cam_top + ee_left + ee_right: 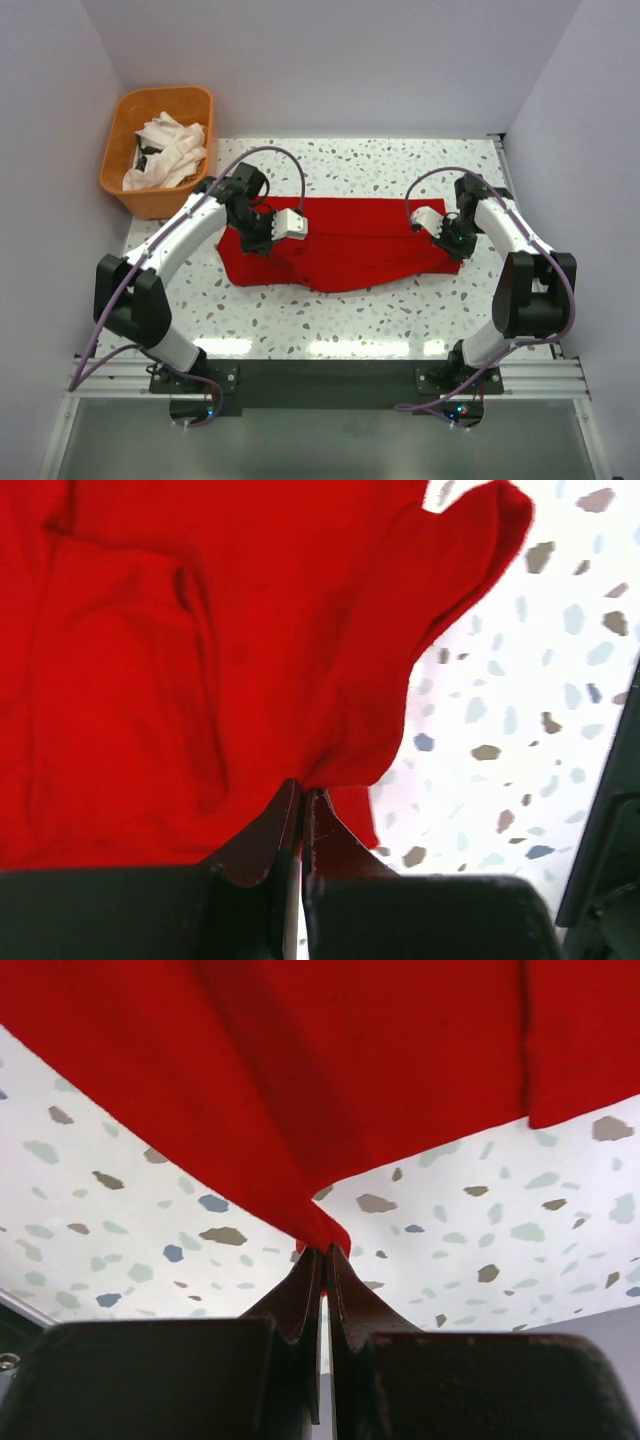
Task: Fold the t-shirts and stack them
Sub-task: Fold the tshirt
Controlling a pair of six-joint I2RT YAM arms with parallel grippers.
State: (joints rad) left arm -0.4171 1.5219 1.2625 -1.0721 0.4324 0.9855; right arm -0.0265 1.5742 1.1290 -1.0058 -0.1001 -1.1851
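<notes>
A speckled terrazzo table point(380, 165) stands between plain pale lilac walls point(330, 60).

Red t-shirt point(340, 245) spread wide at centre, left end rumpled, white t-shirts point(170, 150) crumpled in orange basket point(140, 195)

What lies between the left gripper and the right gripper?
The red t-shirt spans the whole stretch, with the left gripper and right gripper each shut on an edge of it; the top external view shows this.
</notes>
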